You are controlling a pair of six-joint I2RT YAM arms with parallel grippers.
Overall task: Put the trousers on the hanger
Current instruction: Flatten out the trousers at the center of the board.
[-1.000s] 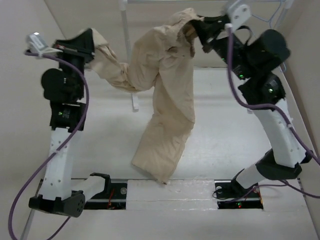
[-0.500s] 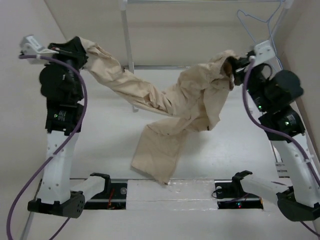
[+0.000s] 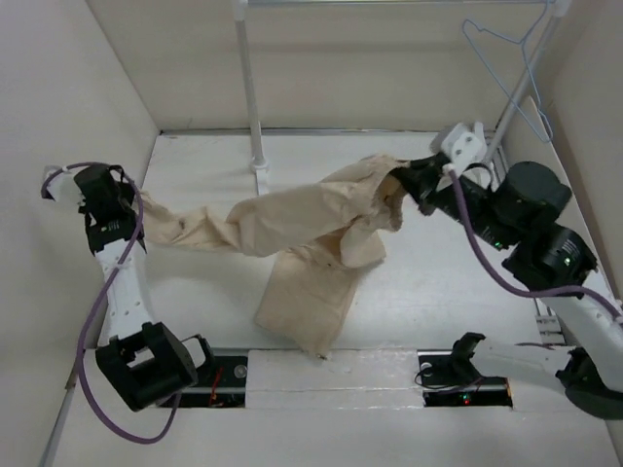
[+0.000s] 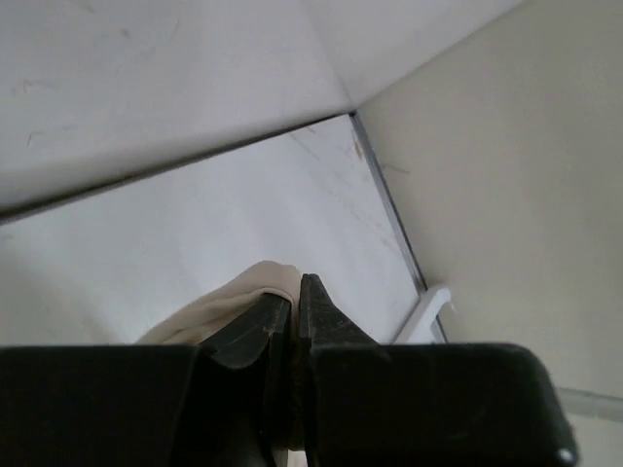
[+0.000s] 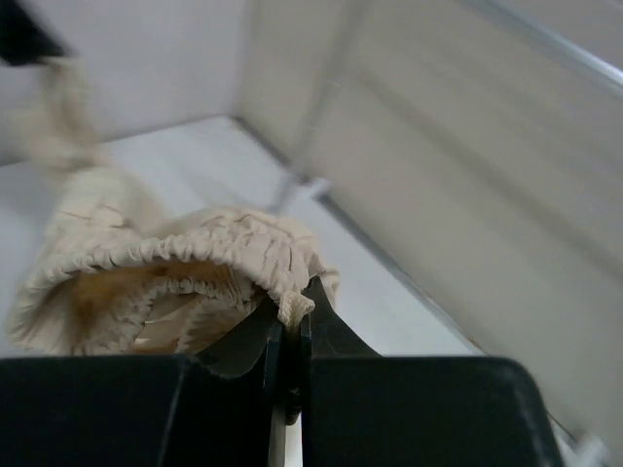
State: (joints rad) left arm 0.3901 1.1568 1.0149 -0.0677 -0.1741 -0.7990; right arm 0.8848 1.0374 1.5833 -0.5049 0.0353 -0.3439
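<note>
Trousers: the long, wrinkled beige cloth trousers (image 3: 311,219) are hanging stretched between the two arms, across the middle of the white table (image 3: 438,282). One leg is drooping down and lying flat on the table toward its near edge.
Left jaws: the black jaws of the left arm (image 3: 122,292) are clenching a thin fold at the end of the other trouser leg, low at the table's left side, close to the wall. The left wrist view is showing pale cloth pinched between the tips.
Right jaws: the jaws of the right arm (image 3: 526,209) are gripping the gathered elastic waistband and holding it up over the table's right half.
Hanger: the thin pale blue-grey wire hanger (image 3: 501,49) is hanging in the far right corner, beside a slanting white rack pole (image 3: 516,92), well apart from the trousers.
Rack: another white pole (image 3: 251,88) is standing upright at the far middle, just behind the cloth.
</note>
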